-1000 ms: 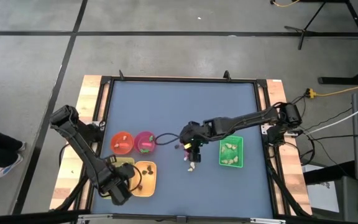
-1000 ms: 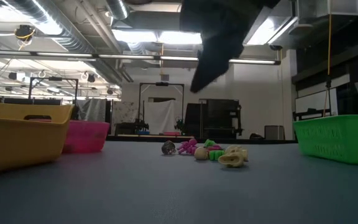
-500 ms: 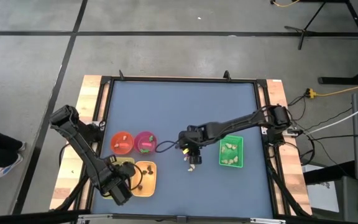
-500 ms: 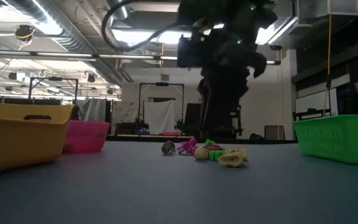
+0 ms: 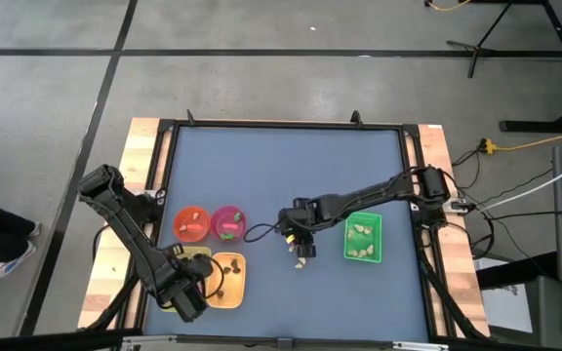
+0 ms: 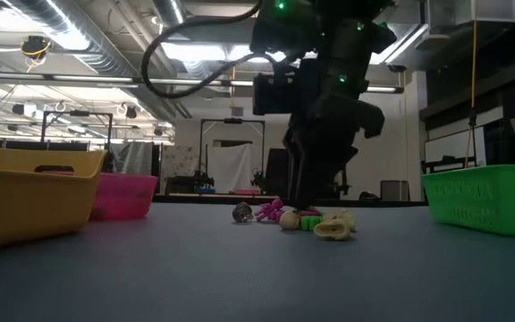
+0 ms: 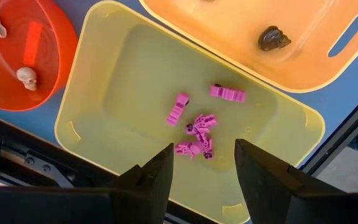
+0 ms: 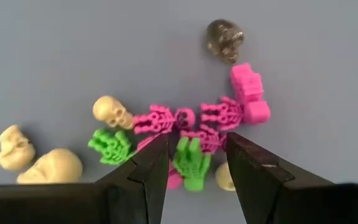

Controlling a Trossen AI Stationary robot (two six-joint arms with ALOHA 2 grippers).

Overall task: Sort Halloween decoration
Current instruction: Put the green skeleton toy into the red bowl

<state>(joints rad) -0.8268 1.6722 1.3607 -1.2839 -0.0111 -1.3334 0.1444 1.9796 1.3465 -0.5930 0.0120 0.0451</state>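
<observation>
From above we've got the right gripper [image 5: 300, 237] parked over the loose trinket pile [image 5: 301, 255] mid-table, left gripper [image 5: 206, 281] over the yellow tray [image 5: 185, 255]. Right wrist cam: our fingers gape, unclenched, straddling a green hand [image 8: 191, 163]. Left wrist cam: fingers spread, released above magenta pieces [image 7: 199, 127] lying in the tray.

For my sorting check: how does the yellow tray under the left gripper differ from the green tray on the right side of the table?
The yellow tray is pale yellow with smooth solid walls; the green tray is bright green with slatted, basket-like walls. The yellow tray holds magenta trinkets; the green tray holds cream-white pieces. The left gripper hangs open over the yellow tray; no gripper is over the green one. Both are rectangular and rest on the table.
</observation>
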